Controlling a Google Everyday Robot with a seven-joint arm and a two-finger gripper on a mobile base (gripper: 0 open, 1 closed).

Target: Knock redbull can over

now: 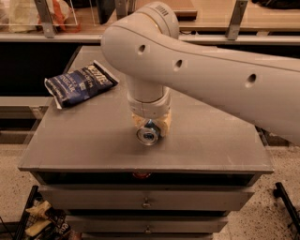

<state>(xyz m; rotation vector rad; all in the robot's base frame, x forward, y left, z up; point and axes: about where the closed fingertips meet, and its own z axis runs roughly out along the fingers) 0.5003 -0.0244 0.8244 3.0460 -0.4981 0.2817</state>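
Note:
The redbull can (149, 133) is on the grey table (79, 140), a little in front of the middle. Only its silver top with the blue tab shows, turned toward the camera, so it looks tilted or lying with its top toward the front edge. My gripper (150, 124) hangs straight down from the big white arm (197, 65) and sits right over and around the can, hiding the can's body. The cream-coloured end of the gripper shows on both sides of the can top.
A blue crinkled chip bag (79, 84) lies at the table's back left. Drawers (145, 202) sit below the table top. A shelf with clear containers (28, 14) runs behind the table. The white arm covers the table's back right.

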